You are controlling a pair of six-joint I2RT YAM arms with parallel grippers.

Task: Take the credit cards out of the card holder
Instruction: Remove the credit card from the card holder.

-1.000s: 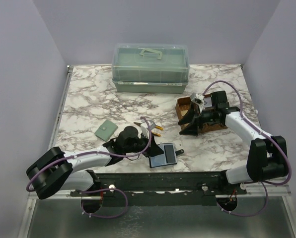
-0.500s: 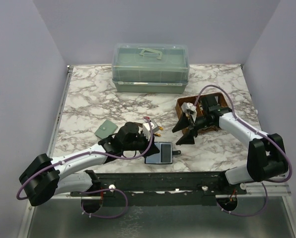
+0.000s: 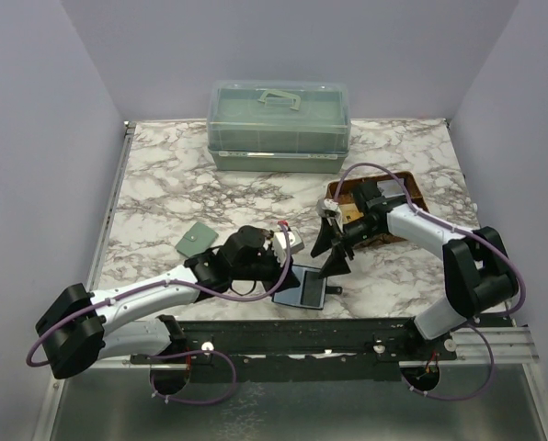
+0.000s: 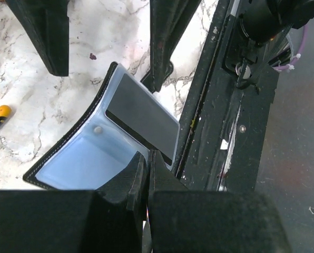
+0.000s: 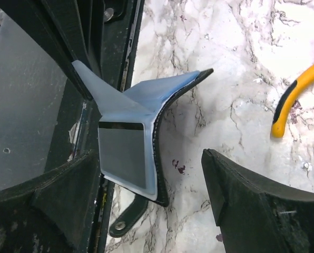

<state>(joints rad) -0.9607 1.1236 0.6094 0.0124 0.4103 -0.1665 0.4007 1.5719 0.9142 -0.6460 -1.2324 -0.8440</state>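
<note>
The black card holder (image 3: 303, 291) is held open in the air near the table's front edge, blue-grey lining up. A grey credit card (image 4: 141, 117) sits in its clear pocket, also seen in the right wrist view (image 5: 123, 153). My left gripper (image 4: 147, 158) is shut on the holder's near edge and holds it up off the table; it shows in the top view (image 3: 288, 269). My right gripper (image 3: 331, 259) is open and empty, its fingers (image 5: 252, 205) straddling the card end of the holder (image 5: 162, 158) without touching it. The snap strap (image 5: 126, 219) sticks out from the holder.
A green lidded box (image 3: 279, 124) stands at the back. A brown tray (image 3: 401, 196) is at the right, behind the right arm. A sage-green wallet (image 3: 196, 242) lies at the left. A yellow-handled tool (image 5: 294, 100) lies beside the holder. A black rail (image 3: 366, 333) runs along the near edge.
My right gripper has moved from the brown tray forward and left, down to the card holder. My left gripper has barely shifted and still holds the holder up.
</note>
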